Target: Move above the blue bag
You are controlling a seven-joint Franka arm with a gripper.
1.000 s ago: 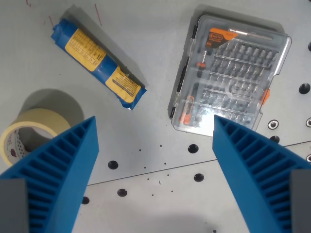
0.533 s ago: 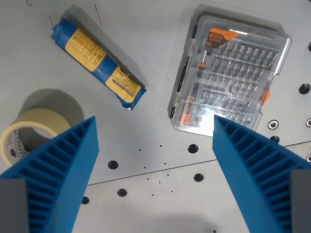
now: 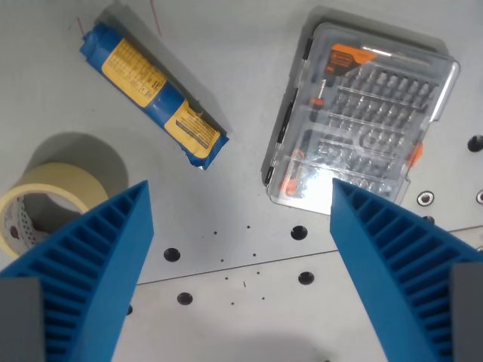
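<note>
Claw with blue ribbed fingers spread apart, empty, over grey tabletop. Blue bag with yellow labels at 11 o'clock from claw.

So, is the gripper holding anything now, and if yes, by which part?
Nothing is held. The gripper is open and only bare table shows between its blue fingers. The blue bag lies apart, toward the wrist view's upper left.

On the grey perforated metal desk, the blue-and-yellow bag lies upper left, the clear plastic screwdriver-bit case right, and the cream masking-tape roll lower left.
</note>
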